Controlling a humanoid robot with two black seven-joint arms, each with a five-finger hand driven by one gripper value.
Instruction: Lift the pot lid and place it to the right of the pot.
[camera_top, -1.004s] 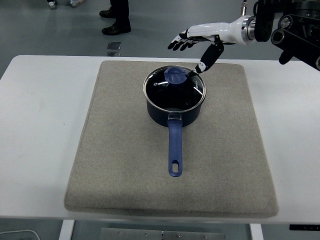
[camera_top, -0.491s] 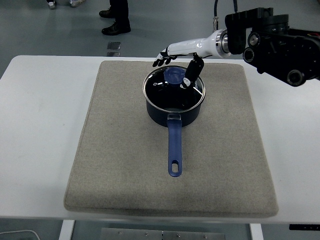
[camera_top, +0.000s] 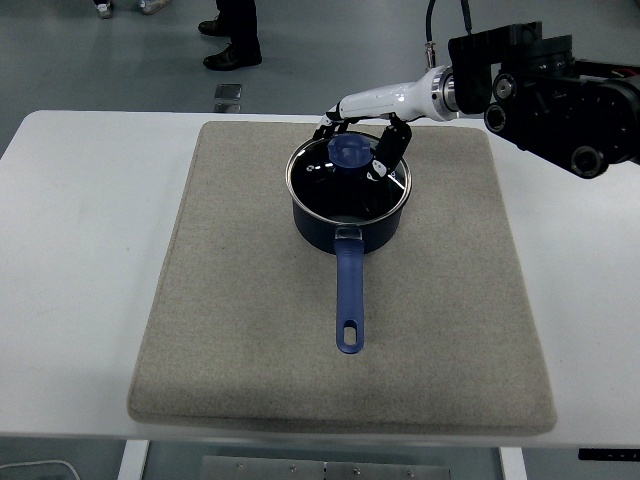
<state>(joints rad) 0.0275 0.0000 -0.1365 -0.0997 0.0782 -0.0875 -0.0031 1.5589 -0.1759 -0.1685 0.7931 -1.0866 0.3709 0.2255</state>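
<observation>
A dark blue pot (camera_top: 349, 215) stands on the grey mat (camera_top: 240, 330), its blue handle (camera_top: 349, 295) pointing toward the near edge. The glass lid (camera_top: 350, 175) with a blue knob (camera_top: 348, 151) lies on the pot. My right hand (camera_top: 358, 142) reaches in from the upper right and hovers right over the knob. Its fingers (camera_top: 329, 128) curve down behind the knob and the thumb (camera_top: 386, 150) hangs to its right, with small gaps showing. The hand holds nothing and the lid rests flat.
The mat covers most of the white table (camera_top: 70, 250). Bare mat (camera_top: 460, 230) lies to the right of the pot. A person's feet (camera_top: 232, 50) stand on the floor beyond the table's far edge.
My right hand has moved left and down from above the pot's far right rim until it is over the knob, and its fingers have curved in around it. Pot and lid have not moved.
</observation>
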